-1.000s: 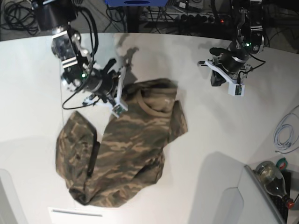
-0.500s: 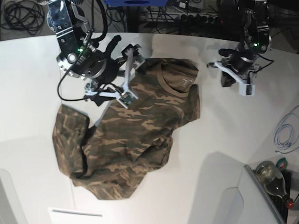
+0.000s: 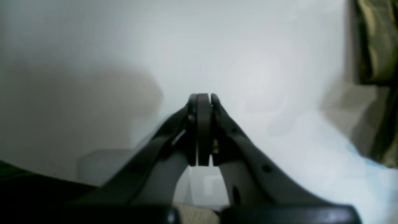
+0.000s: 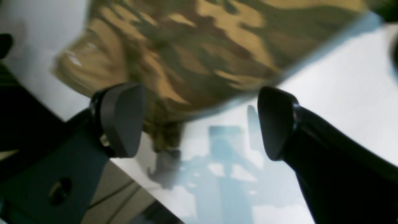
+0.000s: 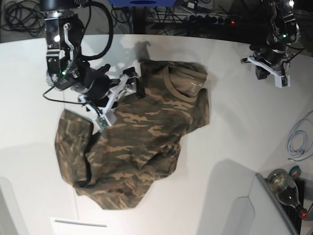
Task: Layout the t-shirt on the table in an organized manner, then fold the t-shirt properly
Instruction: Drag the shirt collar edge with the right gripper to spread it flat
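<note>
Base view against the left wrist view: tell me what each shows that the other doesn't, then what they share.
Only the base view shows the whole t-shirt spread rumpled with its tan collar, the right pincer open over its shoulder area, a white cable and a bottle. Only the left wrist view shows the left pincer up close, its jaws shut on nothing. Both show the white table and some camouflage cloth; in the wrist view just a blurred edge.

Camouflage t-shirt (image 5: pixel 142 142) lies rumpled, collar up, on the white table (image 5: pixel 234 122).
</note>
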Available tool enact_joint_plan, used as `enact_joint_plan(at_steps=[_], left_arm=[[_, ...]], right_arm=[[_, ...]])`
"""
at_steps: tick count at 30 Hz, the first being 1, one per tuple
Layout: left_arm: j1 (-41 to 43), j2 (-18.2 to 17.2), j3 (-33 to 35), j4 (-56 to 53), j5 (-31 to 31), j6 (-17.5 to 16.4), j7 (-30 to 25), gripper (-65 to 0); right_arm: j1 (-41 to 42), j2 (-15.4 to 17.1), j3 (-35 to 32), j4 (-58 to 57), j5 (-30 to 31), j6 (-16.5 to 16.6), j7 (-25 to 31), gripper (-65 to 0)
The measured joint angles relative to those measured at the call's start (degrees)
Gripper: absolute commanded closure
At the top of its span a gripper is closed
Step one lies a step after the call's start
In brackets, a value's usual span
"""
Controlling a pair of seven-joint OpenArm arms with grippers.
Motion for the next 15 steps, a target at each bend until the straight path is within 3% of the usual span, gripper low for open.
enact_joint_plan(at_steps=[6, 7, 8, 11, 12, 14, 15], left_arm=[[0.55, 0.09, 0.15, 0.0, 0.0, -0.13, 0.04, 0.0], [0.57, 0.2, 0.22, 0.0, 0.0, -0.13, 0.11, 0.0], [0.55, 0.22, 0.28, 0.0, 0.0, -0.13, 0.07, 0.0], [0.55, 0.7, 0.33, 0.07, 0.0, -0.11, 0.02, 0.0], [0.55, 0.83, 0.42, 0.09, -0.02, -0.13, 0.02, 0.0], [0.59, 1.01, 0.92, 0.09, -0.02, -0.11, 0.04, 0.0], [0.57, 0.87, 1.64, 0.09, 0.07, 0.09, 0.04, 0.0]], right_arm=[[3.74, 0.17, -3.41, -8.9, -0.17, -0.11, 0.13, -52.1], [3.54, 0.09, -3.45, -8.9, -0.15, -0.11, 0.11, -48.3], [3.26, -0.07, -3.45, -8.9, -0.07, -0.11, -0.02, -39.8], [2.36, -0.04, -3.45, -6.73, 3.26, -0.15, -1.84, -3.6], [2.12, 0.0, -3.43, -4.76, 4.94, -0.2, -4.55, 0.0], [2.03, -0.02, -3.43, 0.0, 7.74, -0.81, -9.73, -4.1], [2.05, -0.04, -3.39, 3.04, 8.83, -0.63, -12.39, -2.7]])
